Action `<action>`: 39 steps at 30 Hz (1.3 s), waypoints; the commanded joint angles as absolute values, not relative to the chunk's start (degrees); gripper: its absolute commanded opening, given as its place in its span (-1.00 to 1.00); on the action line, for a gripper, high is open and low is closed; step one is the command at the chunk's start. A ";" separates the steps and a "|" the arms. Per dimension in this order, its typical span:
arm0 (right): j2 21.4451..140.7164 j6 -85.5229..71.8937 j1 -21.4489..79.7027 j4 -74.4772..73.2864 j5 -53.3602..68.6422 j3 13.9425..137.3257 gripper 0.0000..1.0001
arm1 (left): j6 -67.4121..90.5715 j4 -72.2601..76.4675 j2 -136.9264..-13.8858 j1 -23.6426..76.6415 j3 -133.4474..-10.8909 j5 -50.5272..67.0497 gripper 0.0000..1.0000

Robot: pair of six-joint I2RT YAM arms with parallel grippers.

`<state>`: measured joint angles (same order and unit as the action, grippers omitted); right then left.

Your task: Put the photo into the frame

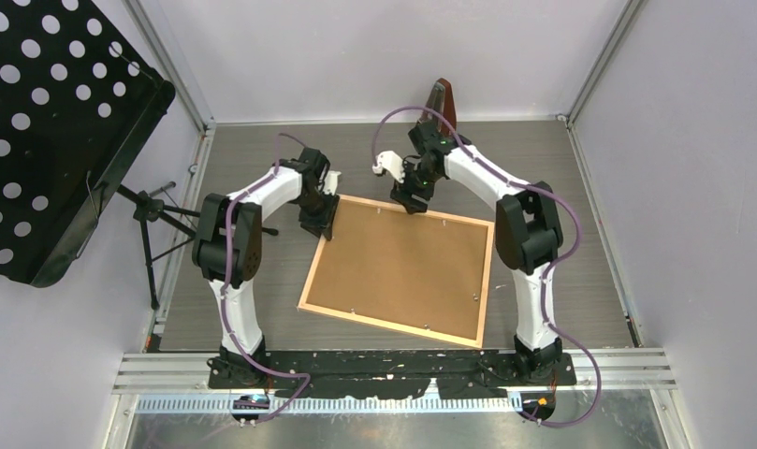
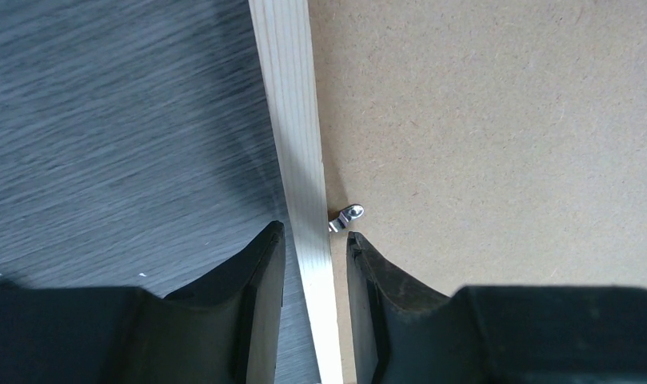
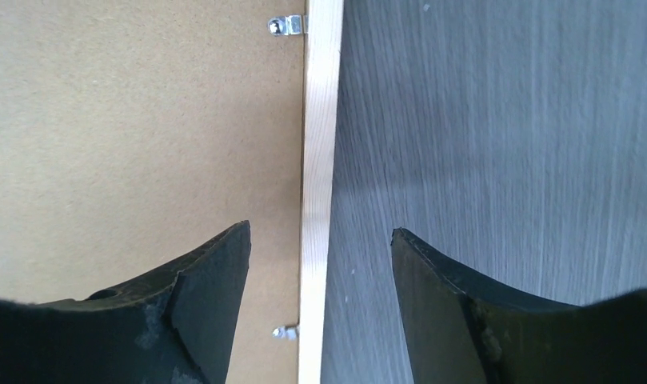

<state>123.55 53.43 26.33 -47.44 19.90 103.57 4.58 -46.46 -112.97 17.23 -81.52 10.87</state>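
Observation:
The light wood frame lies flat on the grey table with the brown backing board filling it. The photo is out of view. My left gripper is at the frame's far left corner. In the left wrist view it stands narrowly open astride the frame's rail, beside a metal clip, with a gap on each side. My right gripper is at the far edge. In the right wrist view it is wide open astride the rail, one finger over the board.
A black perforated music stand on a tripod stands at the left. A dark brown object stands at the back wall. Two more metal clips show on the far rail. Walls close in the table.

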 commanded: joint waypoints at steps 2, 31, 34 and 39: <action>113.04 42.77 23.27 -44.00 20.27 99.38 0.43 | 5.69 -44.72 -111.20 16.96 -80.42 12.42 -0.36; 94.16 22.25 -5.25 -39.71 24.02 60.66 0.09 | 6.64 -41.58 -108.74 16.70 -76.50 14.17 -1.00; 95.86 21.96 -5.77 -39.84 26.10 60.71 0.05 | 6.59 -41.46 -108.72 16.70 -76.38 14.18 -1.00; 97.69 21.48 -5.81 -39.88 27.73 60.89 0.07 | 6.60 -41.44 -108.58 16.70 -76.35 14.18 -1.00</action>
